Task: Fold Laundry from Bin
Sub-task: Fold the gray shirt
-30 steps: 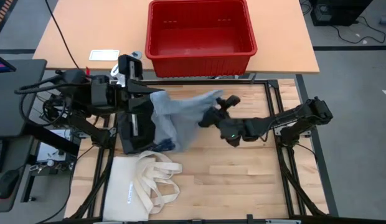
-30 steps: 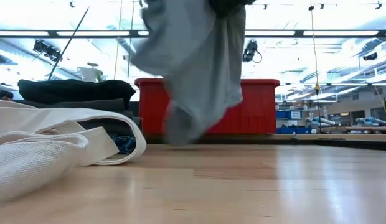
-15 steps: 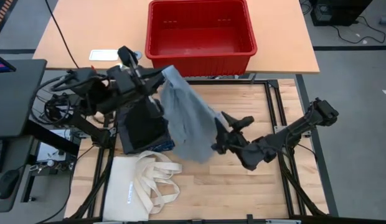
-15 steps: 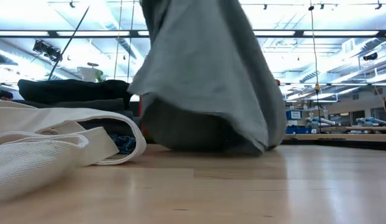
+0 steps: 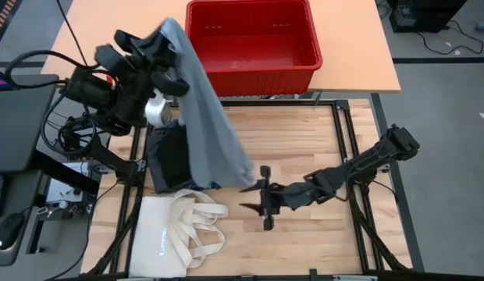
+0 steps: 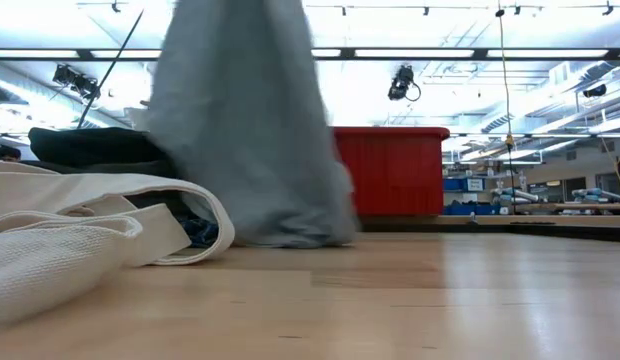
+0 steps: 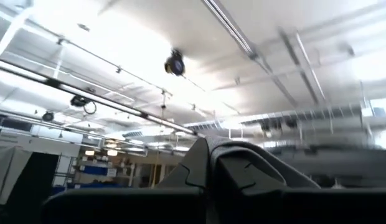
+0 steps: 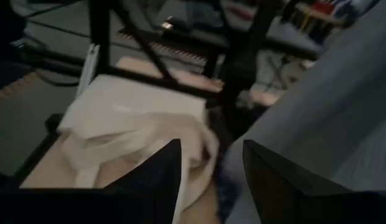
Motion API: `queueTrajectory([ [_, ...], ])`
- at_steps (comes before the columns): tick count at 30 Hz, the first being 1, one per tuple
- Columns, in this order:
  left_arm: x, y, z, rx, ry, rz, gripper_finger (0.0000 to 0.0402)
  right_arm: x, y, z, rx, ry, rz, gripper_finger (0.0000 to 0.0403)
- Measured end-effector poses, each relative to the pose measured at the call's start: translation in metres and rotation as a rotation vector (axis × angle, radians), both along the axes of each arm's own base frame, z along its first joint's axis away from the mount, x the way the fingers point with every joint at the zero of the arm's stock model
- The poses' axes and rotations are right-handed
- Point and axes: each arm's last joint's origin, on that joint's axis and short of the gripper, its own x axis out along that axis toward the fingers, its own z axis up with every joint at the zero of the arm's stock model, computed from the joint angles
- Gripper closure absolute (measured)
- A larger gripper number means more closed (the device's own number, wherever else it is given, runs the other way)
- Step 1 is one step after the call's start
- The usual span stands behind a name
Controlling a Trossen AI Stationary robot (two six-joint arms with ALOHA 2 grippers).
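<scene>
Since a second ago the left hand [image 5: 160, 39] has risen beside the bin [image 5: 252, 47], pinching shut the grey garment [image 5: 207, 125] draping to the tabletop [image 5: 304, 234], while the right hand [image 5: 258, 197], fingers apart, empty, moved away from the bin.

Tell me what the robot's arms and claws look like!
Both arms are black and thin, made of jointed pieces. The left gripper is chunky, with black cables looping off its arm. The right gripper ends in two flat, pointed black fingers.
</scene>
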Motion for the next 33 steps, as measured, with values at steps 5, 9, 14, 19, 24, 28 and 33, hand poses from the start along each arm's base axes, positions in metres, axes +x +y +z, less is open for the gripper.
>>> queueTrajectory([
  [5, -0.002, -0.001, 0.002, -0.013, -0.041, -0.019, 0.0386, 0.022, -0.005, -0.033, -0.008, 0.079, -0.036, 0.0223],
  [9, 0.009, -0.009, -0.007, 0.018, 0.108, -0.084, 0.0386, 0.033, -0.012, -0.054, -0.058, 0.105, -0.187, 0.0223],
  [14, 0.028, -0.026, -0.032, 0.108, 0.433, -0.207, 0.0386, 0.029, -0.018, -0.055, -0.047, 0.142, -0.287, 0.0223],
  [19, 0.037, -0.039, -0.062, 0.181, 0.74, -0.445, 0.0386, 0.012, -0.025, -0.027, 0.02, 0.097, -0.315, 0.0223],
  [24, 0.044, -0.038, -0.086, 0.157, 0.958, -0.513, 0.0386, -0.003, -0.018, 0.002, -0.021, -0.007, -0.286, 0.0223],
  [28, 0.045, -0.032, -0.1, 0.086, 1.082, -0.507, 0.0386, -0.01, -0.005, 0.016, -0.202, -0.094, -0.368, 0.0223],
  [33, 0.05, -0.022, -0.125, 0.019, 1.308, -0.482, 0.0386, -0.012, 0.006, 0.029, -0.269, -0.184, -0.3, 0.0223],
])
